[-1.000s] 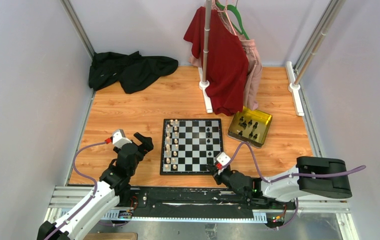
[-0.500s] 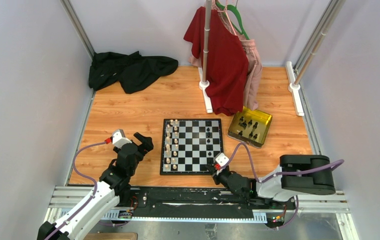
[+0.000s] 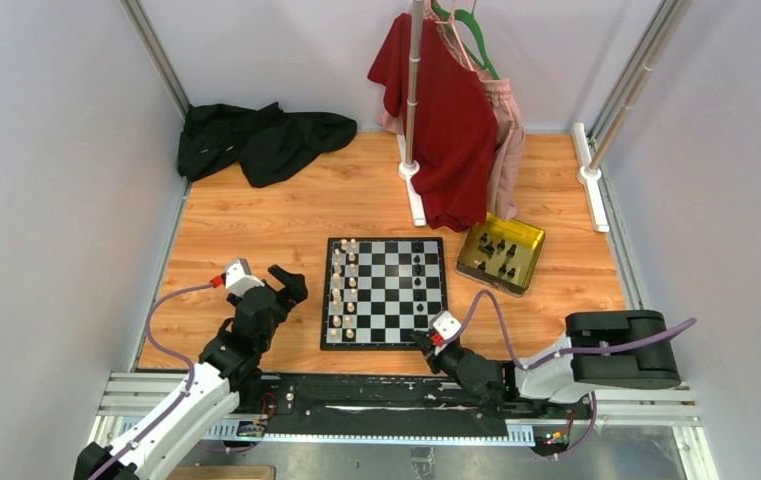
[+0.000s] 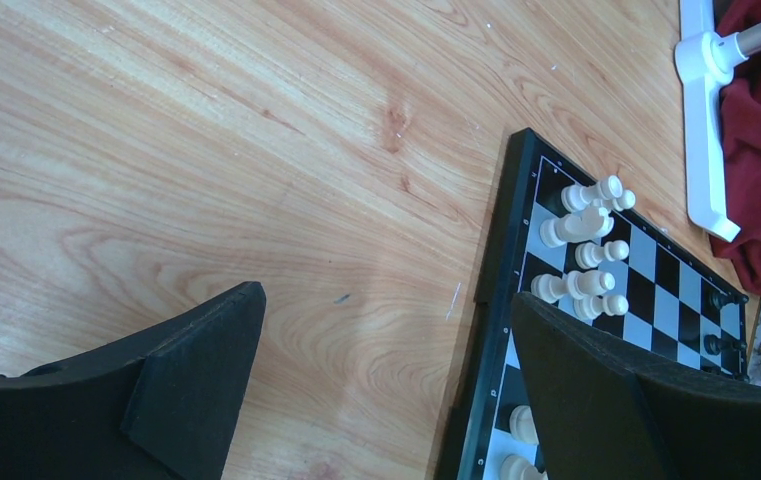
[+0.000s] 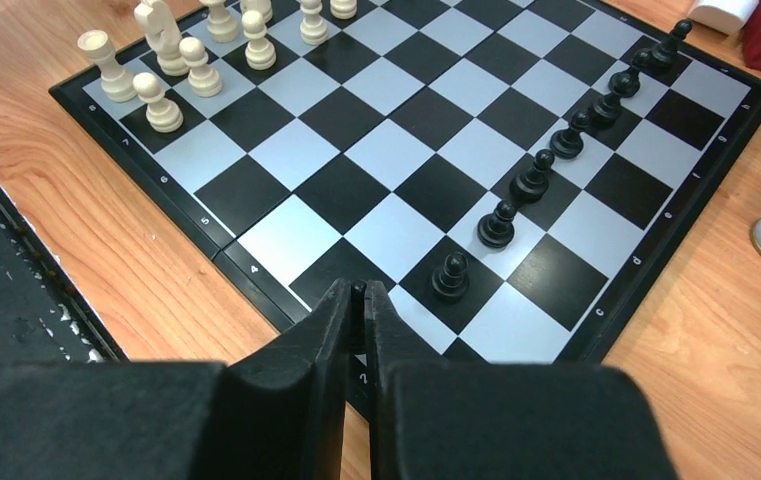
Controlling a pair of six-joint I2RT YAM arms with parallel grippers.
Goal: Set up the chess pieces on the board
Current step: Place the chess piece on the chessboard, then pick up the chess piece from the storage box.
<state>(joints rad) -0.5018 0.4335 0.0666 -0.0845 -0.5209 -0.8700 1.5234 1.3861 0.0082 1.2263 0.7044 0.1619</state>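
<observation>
1. My left gripper (image 4: 384, 305) is spread wide with nothing between its fingers. It hangs over the bare wooden surface (image 3: 256, 230) just off the left edge of the board (image 3: 389, 296).
2. My right gripper (image 5: 361, 290) is closed. Its two fingers press together with only a thin seam between them, and they hold a black pawn. It sits low at the board's near edge, close to the near right corner, with the tips reaching over the first squares.
3. The board lies flat on the surface between my two arms, nearer to the right one.
4. The white pieces (image 3: 344, 285) stand upright in two lines along the board's left side. In the left wrist view one group clusters at the far left corner, and a few more show at the nearer end of that side.
5. A row of black pawns (image 5: 546, 170) stands along the board's right side, one line of squares in from the right edge. The row's nearest pawn (image 5: 450, 275) is just beyond my right fingertips and to their right, not touching them.
6. A shiny yellow tray (image 3: 534, 252) lies just off the board's far right corner, set at an angle to it. More black pieces (image 3: 501, 255) are inside it; I cannot tell which kinds.
</observation>
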